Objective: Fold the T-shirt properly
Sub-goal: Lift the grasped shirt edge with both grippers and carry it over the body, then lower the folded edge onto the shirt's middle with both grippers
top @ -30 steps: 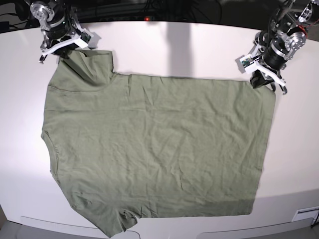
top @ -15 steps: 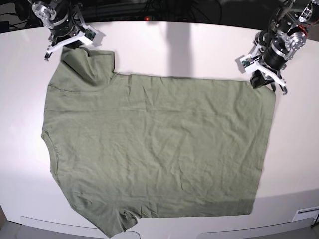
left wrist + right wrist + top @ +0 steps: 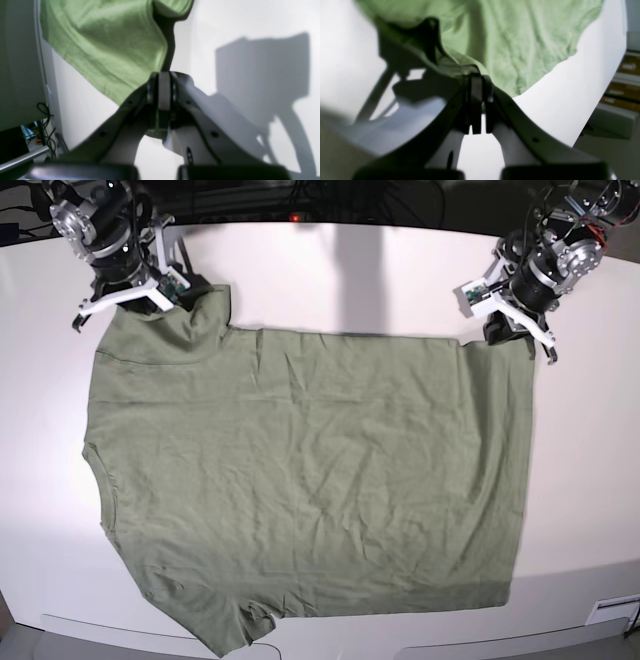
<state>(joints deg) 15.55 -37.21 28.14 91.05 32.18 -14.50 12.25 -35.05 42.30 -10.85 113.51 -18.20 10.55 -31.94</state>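
Observation:
The sage-green T-shirt point(image 3: 310, 470) lies spread flat and wrinkled on the white table point(image 3: 360, 270), collar side to the left of the base view. My right gripper point(image 3: 133, 304) is at the far left corner, shut on the far sleeve. In the right wrist view its fingers point(image 3: 476, 100) pinch a raised fold of the T-shirt point(image 3: 517, 42). At the far right corner, my left gripper point(image 3: 515, 330) is shut on the hem corner. In the left wrist view the T-shirt point(image 3: 105, 45) runs up between its closed fingers point(image 3: 163, 97).
Bare white table surrounds the cloth, with wide strips at the far side and to the right. The table's front edge runs just below the shirt's near hem. Cables and a metal rail point(image 3: 25, 155) lie beyond the table's edge in the left wrist view.
My right gripper has closed on the far sleeve and shifted slightly. My left gripper has pulled the hem corner a little inward, so the shirt's right edge has drawn in.

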